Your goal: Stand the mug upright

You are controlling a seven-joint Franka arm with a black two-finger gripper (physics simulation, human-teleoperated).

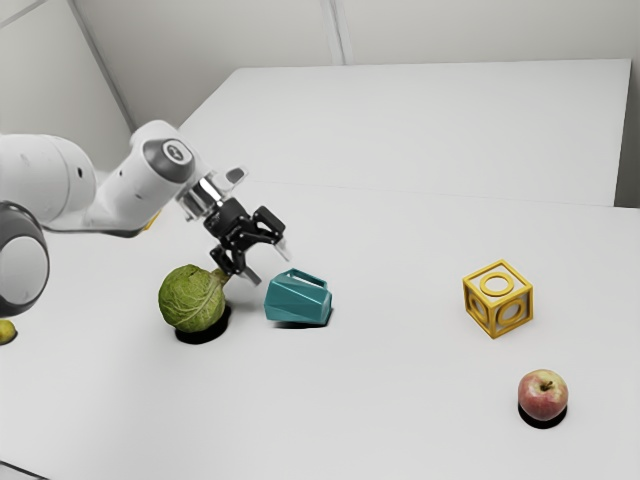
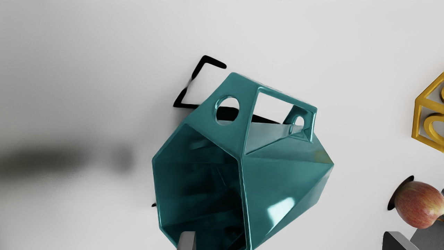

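Note:
In the exterior view the teal faceted mug (image 1: 298, 298) lies on its side on the white table, its handle uppermost. My gripper (image 1: 270, 265) hangs above it, toward the exterior view's left, tilted, with its fingers spread apart. The wrist view has the mug (image 2: 284, 177) close by, its dark mouth facing one side and its handle with a round hole rising from the body. At the bottom edge the gripper (image 2: 286, 241) stands open; one fingertip overlaps the mug's mouth, the other is out past its body. I cannot see either finger gripping it.
A green cabbage (image 1: 193, 298) sits close to the mug, on the exterior view's left, below the hand. Toward the exterior view's right are a yellow cube frame (image 1: 498, 298) and a red apple (image 1: 543, 395). A small yellow-green fruit (image 1: 6, 331) is at the far left edge.

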